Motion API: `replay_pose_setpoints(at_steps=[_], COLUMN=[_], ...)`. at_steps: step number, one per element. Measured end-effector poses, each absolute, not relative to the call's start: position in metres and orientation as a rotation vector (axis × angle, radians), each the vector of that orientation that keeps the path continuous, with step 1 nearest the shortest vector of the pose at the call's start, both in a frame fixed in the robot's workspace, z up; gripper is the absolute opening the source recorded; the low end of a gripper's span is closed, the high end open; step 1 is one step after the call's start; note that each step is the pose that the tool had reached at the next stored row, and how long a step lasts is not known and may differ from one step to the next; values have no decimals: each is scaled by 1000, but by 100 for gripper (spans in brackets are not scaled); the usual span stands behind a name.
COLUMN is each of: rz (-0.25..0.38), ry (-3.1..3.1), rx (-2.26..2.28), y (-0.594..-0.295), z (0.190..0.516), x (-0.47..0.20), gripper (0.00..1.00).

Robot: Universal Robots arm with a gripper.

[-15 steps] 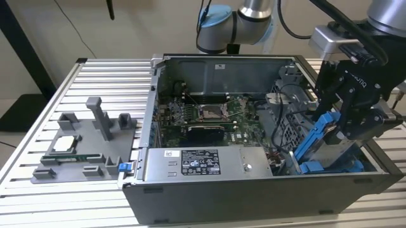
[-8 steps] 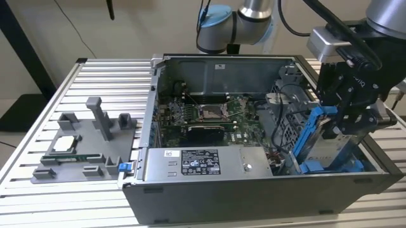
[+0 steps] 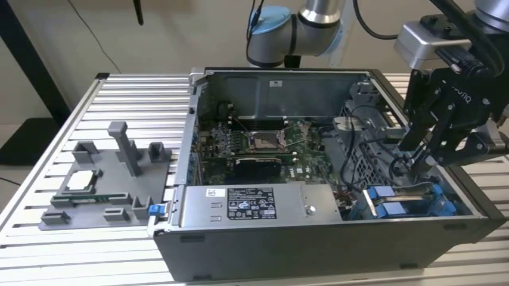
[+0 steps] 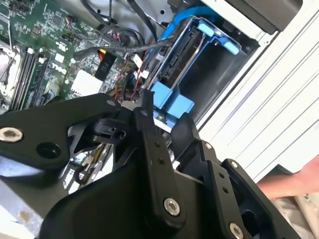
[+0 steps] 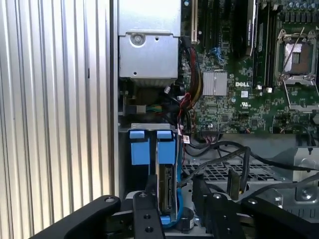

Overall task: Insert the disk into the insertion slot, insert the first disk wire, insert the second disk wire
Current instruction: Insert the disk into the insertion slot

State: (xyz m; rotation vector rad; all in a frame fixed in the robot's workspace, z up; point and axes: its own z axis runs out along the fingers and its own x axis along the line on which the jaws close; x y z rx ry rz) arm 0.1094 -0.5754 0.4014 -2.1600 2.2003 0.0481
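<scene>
The disk point(image 5: 167, 185) stands on edge in its blue carrier point(image 5: 167, 149) inside the insertion slot point(image 3: 443, 201), a grey bay with blue rails at the case's corner on the exterior view's right. My gripper point(image 5: 174, 193) is open just over the bay, with both fingers above the disk and clear of it. In the second wrist view the gripper point(image 4: 164, 117) hovers by the blue tabs point(image 4: 172, 102) of the disk point(image 4: 182, 50). Black cables point(image 5: 224, 155) lie loose beside the bay; which are the disk wires I cannot tell.
The open computer case point(image 3: 318, 250) sits on a slatted table point(image 3: 135, 89). Inside are the grey power-supply box point(image 3: 254, 204) and the motherboard point(image 3: 263, 140). A grey fixture point(image 3: 119, 149) with parts stands at the exterior view's left. A person's hand point(image 4: 301, 185) is near the case.
</scene>
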Motion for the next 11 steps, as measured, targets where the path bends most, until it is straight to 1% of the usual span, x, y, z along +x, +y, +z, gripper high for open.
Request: replay_pose_setpoints(at_steps=[11], rz=[48], ry=[2200], rx=[-2160], y=[-575], z=[401], x=[109], gripper=[100])
